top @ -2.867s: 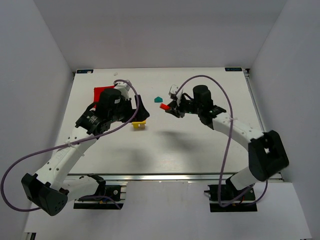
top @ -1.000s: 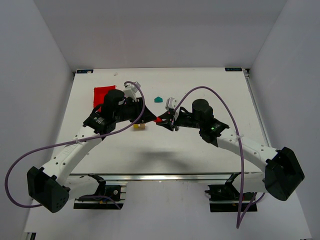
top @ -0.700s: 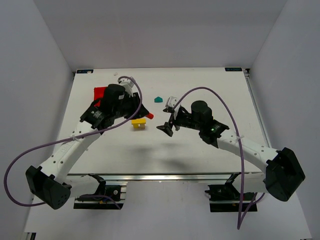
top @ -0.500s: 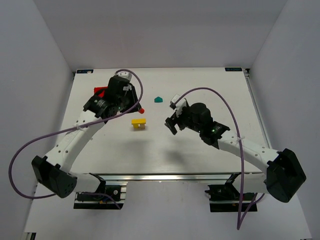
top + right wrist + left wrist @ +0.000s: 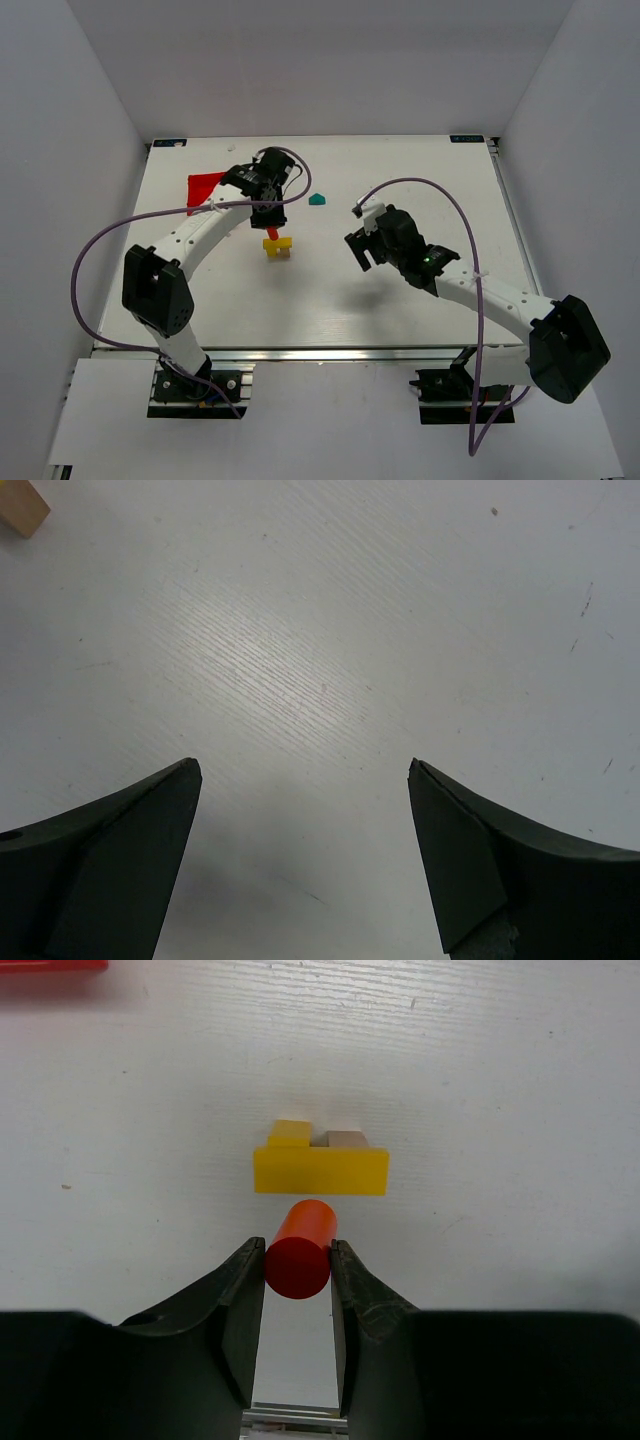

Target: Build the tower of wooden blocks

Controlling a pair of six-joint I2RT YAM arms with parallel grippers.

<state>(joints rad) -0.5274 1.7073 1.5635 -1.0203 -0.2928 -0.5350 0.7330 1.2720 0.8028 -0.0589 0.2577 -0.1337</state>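
Red wooden cylinder (image 5: 300, 1245) sat clamped between the left jaws, handed over from the right jaws, which had sprung wide apart, empty, over bare white worktop (image 5: 300, 630). Placing looked next: the small yellow wood block tower (image 5: 320, 1168) stood just beyond it, left of centre. The left arm (image 5: 200, 235) reached far, wrist down; the right arm (image 5: 480, 290) had pulled back.
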